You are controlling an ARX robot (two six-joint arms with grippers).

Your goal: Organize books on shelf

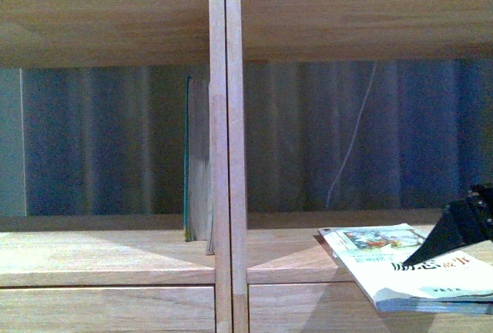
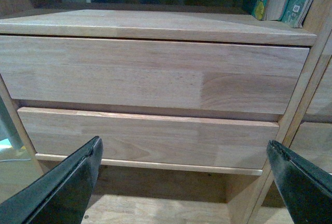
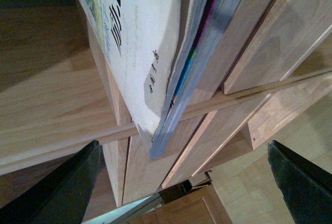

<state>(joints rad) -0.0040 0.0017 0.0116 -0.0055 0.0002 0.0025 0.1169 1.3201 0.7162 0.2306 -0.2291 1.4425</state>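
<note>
So the paperback (image 1: pixel 416 267) is lying flat, cover up, on the lower board of the shelf (image 1: pixel 108 256), in the right-hand compartment. It sits askew and its near end sticks out past the front edge of the board. From the front you can see the dark right claw (image 1: pixel 461 229) at the far right of the picture, overlapping the far end of the cover, but from that angle I can't tell if it's actually touching.

The right wrist view helps more: the claw is spread wide, one black finger (image 3: pixel 67 187) on each side of the picture, and the overhanging corner of the paperback points into the gap between them. Neither finger touches it there, so nothing is gripped.

The teal book (image 1: pixel 198 159) is standing upright in the left compartment, pressed right up against the centre divider (image 1: pixel 227 148), with the pale page edges facing out.

The left claw (image 2: pixel 181 182) is down lower, also wide open with nothing in it, facing the two left drawer fronts (image 2: pixel 155 73). The teal book shows up at the corner of that view, on the board above the drawers, well apart from the fingers.

There's also a thin white cord (image 1: pixel 350 140) hanging behind the right compartment
</note>
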